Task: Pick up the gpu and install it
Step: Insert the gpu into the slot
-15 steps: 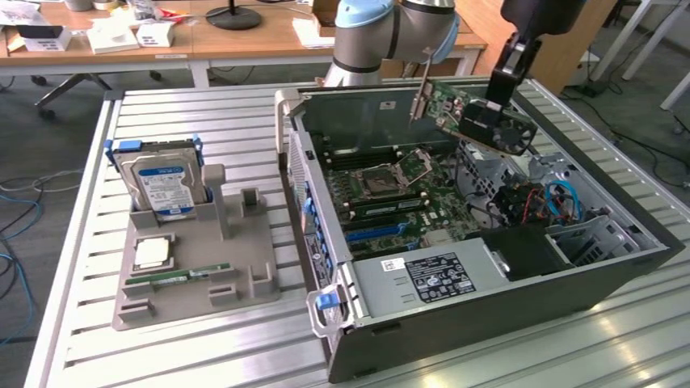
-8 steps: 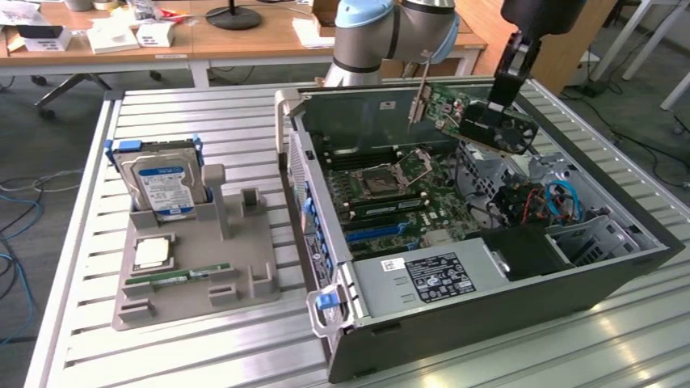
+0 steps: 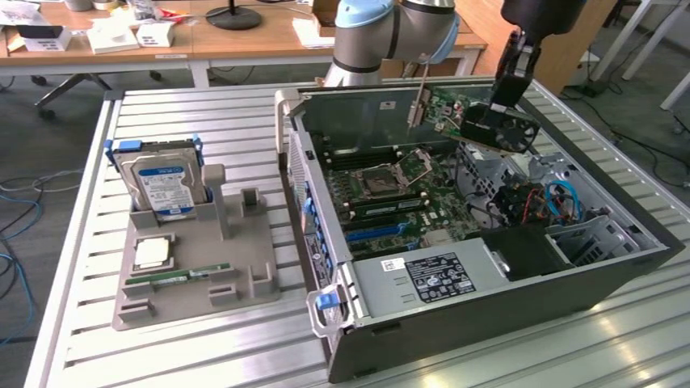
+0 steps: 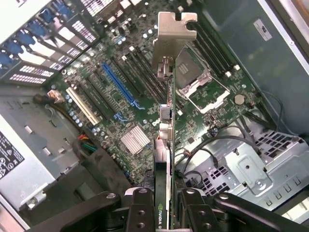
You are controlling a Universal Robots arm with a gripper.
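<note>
My gripper is shut on the gpu, a black card with a round fan and a silver end bracket. The card hangs tilted above the far side of the open computer case. In the wrist view the gpu is seen edge-on between the gripper fingers, and its bracket is at the top of the picture. Below the card lies the green motherboard with a blue slot and an empty processor socket. The card is clear of the board.
A grey parts holder to the exterior view's left of the case carries a silver hard drive, a processor and a memory stick. The power supply fills the case's near corner. Cables lie at the case's right.
</note>
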